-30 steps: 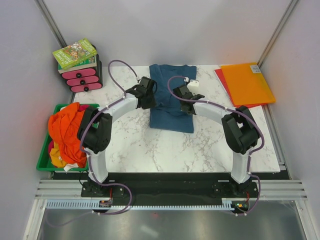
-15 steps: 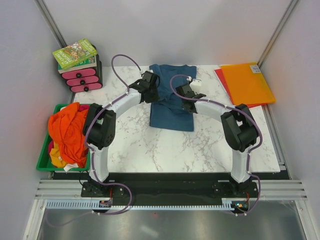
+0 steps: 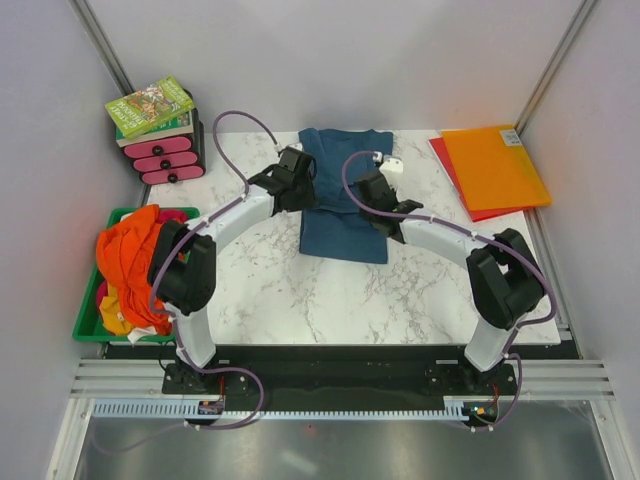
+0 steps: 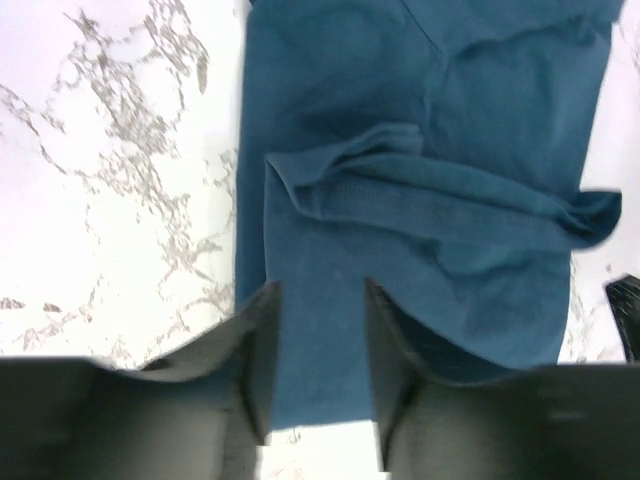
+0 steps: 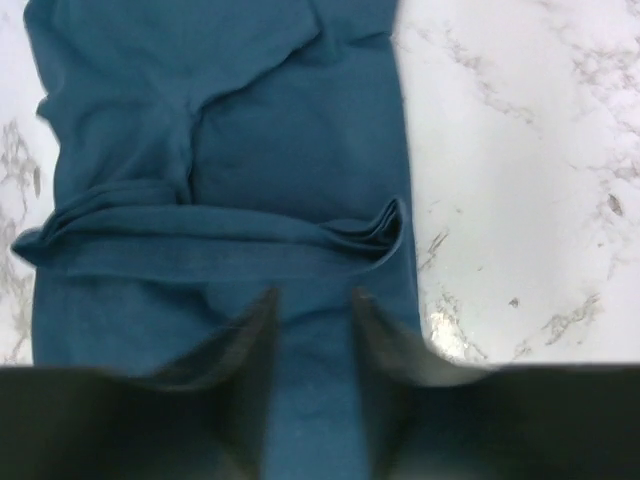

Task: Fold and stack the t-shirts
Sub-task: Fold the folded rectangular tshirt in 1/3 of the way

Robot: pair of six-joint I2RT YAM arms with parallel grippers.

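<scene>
Noted table (image 3: 300, 290) carrying the teal t-shirt (image 3: 345, 195) flat at far centre, part-folded, with a bunched crosswise ridge. Found orange t-shirts (image 3: 135, 260) heaped in green bin (image 3: 85, 325) at left, probably awaiting folding. Saw left fingers (image 4: 255, 380) and right fingers (image 5: 245, 350) parted, holding nothing, above its left and right sides, likely between folds.

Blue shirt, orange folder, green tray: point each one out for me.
blue shirt (image 3: 342, 238), top view, lower half of the folded body
orange folder (image 3: 495, 165), top view, middle of its cover
green tray (image 3: 87, 300), top view, left rim
</scene>
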